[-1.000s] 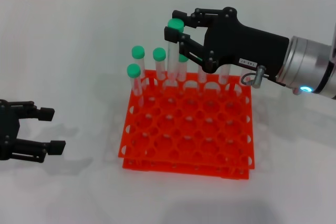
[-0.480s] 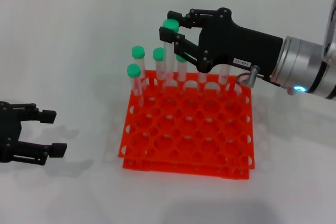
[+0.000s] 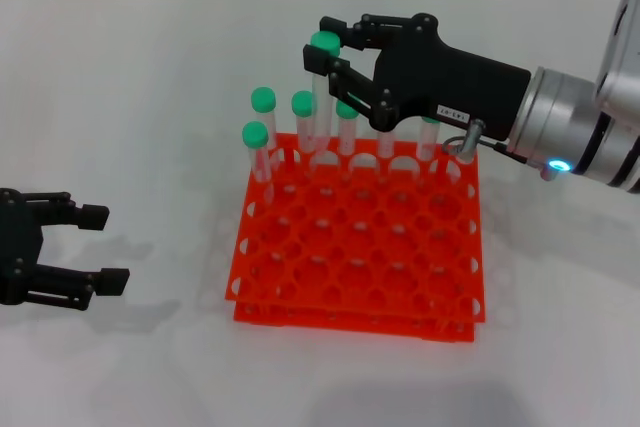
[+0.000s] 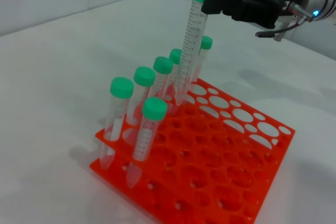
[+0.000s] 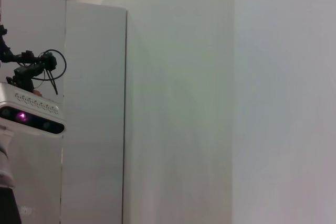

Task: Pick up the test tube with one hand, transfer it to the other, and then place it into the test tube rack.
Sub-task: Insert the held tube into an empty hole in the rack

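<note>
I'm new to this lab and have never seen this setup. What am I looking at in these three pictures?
This is a two-armed robot. One picture looks down from its head, and one comes from a camera on each wrist.

On the white table stands an orange-red test tube rack with green-capped tubes along its far and left edges.

The right tool, black with a small white label, grips one test tube by its cap end. The tube hangs nearly upright, its tip down at the rack's back row, between the standing tubes.

The left tool sits open and empty, low at the table's left side, away from the rack.

The left wrist picture shows the rack from the side. The right wrist picture shows only walls and some equipment.
</note>
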### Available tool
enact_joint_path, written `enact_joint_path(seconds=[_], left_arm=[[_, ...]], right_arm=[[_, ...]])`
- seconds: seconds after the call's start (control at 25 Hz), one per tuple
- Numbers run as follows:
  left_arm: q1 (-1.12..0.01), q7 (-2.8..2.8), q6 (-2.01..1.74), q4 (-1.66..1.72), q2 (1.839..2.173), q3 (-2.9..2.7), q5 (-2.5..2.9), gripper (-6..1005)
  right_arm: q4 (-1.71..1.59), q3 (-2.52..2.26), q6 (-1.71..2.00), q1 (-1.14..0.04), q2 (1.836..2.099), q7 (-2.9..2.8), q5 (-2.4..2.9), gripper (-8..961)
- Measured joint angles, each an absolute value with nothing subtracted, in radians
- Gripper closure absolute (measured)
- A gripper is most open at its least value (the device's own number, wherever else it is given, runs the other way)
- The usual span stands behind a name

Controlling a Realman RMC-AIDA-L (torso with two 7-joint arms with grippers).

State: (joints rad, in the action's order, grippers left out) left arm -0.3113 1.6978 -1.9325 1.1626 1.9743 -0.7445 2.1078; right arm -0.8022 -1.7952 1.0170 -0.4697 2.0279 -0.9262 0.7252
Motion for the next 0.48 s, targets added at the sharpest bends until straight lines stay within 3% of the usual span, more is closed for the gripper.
enact_joint_path(seconds=[0.48], left_arm=[[-0.311,1.693,-1.931,1.153,1.974,-0.744,2.108,113]], right_arm=[[-0.789,-1.841,0.994,-0.472,2.028,-0.922,0.708,680]])
